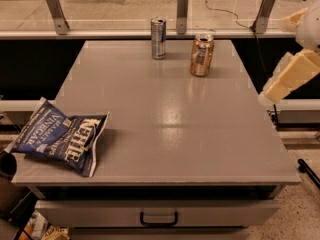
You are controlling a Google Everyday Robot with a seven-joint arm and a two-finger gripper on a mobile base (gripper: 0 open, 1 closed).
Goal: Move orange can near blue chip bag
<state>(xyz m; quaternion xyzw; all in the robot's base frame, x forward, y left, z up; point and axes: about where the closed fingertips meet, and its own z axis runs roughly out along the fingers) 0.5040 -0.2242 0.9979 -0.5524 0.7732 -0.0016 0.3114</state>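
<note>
The orange can [202,54] stands upright at the far right of the grey table [165,119], its silver top open. The blue chip bag [61,138] lies flat at the table's front left corner, slightly over the left edge. My gripper [287,78] is a cream-coloured piece at the right edge of the camera view, off the table's right side, well to the right of the orange can and a little nearer the camera. It holds nothing that I can see.
A taller slim silver-blue can [158,38] stands upright at the far edge, left of the orange can. A glass barrier on metal posts [182,11] runs behind the table. A drawer with a black handle [158,219] sits under the front edge.
</note>
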